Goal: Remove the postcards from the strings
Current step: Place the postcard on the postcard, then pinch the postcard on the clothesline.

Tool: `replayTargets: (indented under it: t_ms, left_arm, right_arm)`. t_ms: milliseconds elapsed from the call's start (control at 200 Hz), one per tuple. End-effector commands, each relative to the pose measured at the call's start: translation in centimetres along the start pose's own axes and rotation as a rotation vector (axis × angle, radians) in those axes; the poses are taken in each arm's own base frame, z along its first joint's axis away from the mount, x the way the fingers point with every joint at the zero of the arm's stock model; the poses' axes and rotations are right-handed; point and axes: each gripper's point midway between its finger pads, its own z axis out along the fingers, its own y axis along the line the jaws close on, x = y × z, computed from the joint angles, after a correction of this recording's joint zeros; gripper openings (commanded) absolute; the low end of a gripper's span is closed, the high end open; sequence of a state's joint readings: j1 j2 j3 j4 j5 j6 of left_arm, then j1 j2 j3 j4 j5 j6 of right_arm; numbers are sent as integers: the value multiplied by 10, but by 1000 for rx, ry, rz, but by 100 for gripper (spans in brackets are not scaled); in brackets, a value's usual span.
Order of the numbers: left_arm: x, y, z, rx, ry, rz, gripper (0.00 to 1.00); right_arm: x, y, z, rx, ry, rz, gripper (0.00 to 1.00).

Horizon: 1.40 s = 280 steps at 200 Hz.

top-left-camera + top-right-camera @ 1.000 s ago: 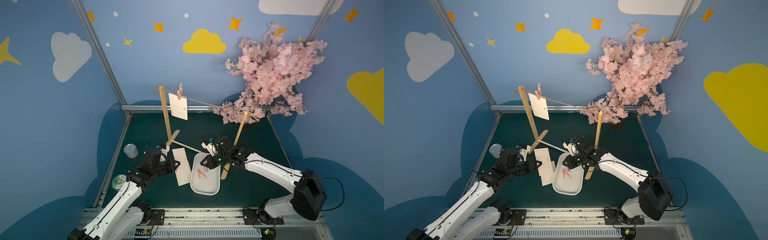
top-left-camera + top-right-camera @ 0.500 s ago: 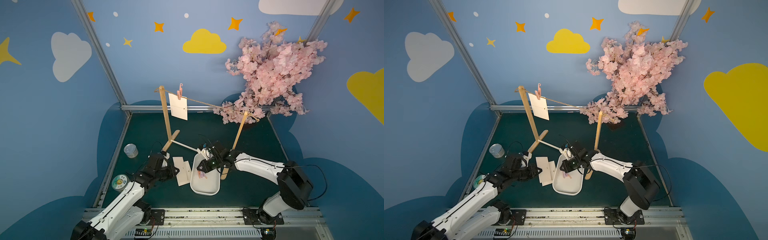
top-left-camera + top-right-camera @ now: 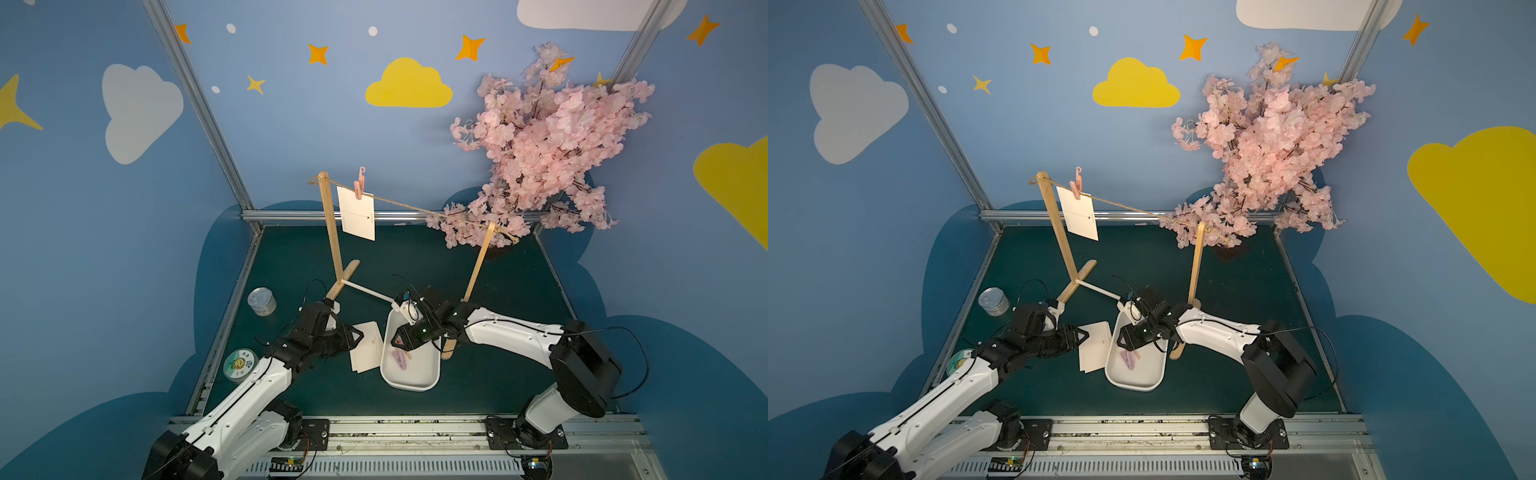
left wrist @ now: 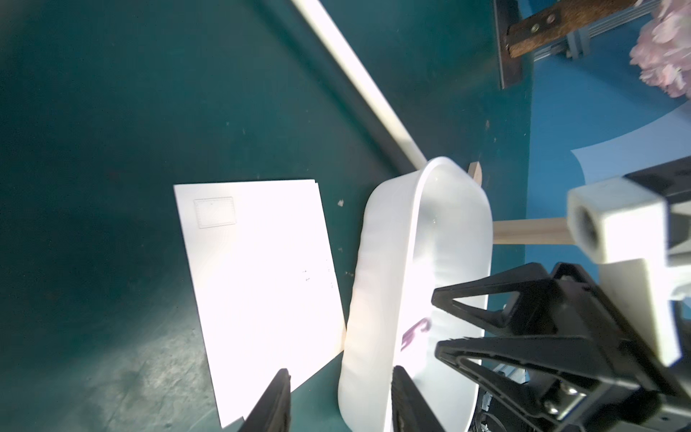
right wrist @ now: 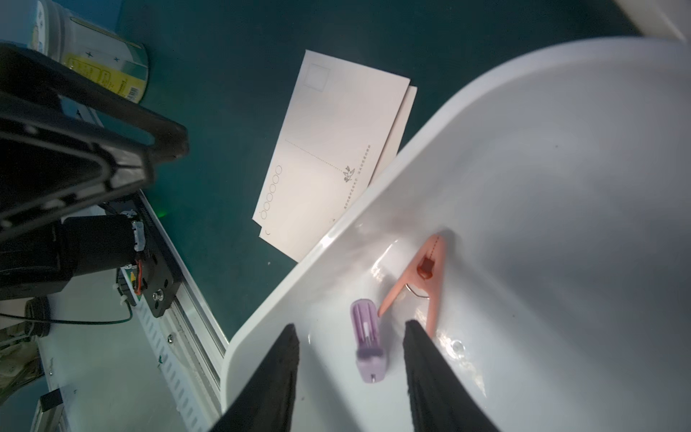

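Hazards: left gripper [image 3: 360, 334] and right gripper [image 3: 397, 339] both gape empty; two postcards [image 3: 368, 349] lie stacked beside the tray [image 3: 409, 387]; the last postcard [image 3: 356, 212] hangs pegged on the twine [image 3: 415, 207], where tugging without unclipping may tear it.

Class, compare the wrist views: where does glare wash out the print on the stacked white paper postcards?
Left wrist view: stacked white paper postcards blown out, print nearly gone; right wrist view: the postcards evenly lit, dotted line legible.

White arms [image 3: 249, 395], black joints [image 3: 582, 374], black cables [image 3: 619, 328]; black left end effector [image 3: 359, 333], right end effector [image 3: 397, 340].
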State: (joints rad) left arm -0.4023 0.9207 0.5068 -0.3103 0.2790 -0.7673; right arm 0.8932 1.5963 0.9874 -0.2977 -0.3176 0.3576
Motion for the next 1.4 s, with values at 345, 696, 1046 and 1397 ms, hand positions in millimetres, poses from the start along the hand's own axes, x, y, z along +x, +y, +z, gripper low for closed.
replayTargets:
  t_ms: [345, 696, 1046, 1397]
  left_arm:
    - [-23, -18, -33, 0, -130, 72, 49]
    - [-56, -47, -57, 63, -255, 119, 59]
    - [-103, -99, -82, 248, -377, 156, 72]
    - [-157, -136, -113, 302, -482, 257, 79]
  right_arm:
    - [-39, 23, -48, 43, -128, -116, 47]
    - [-82, 61, -109, 12, -276, -220, 48]
    - [-137, 118, -172, -81, -435, -376, 58]
    - [-188, 168, -217, -165, -512, -519, 77]
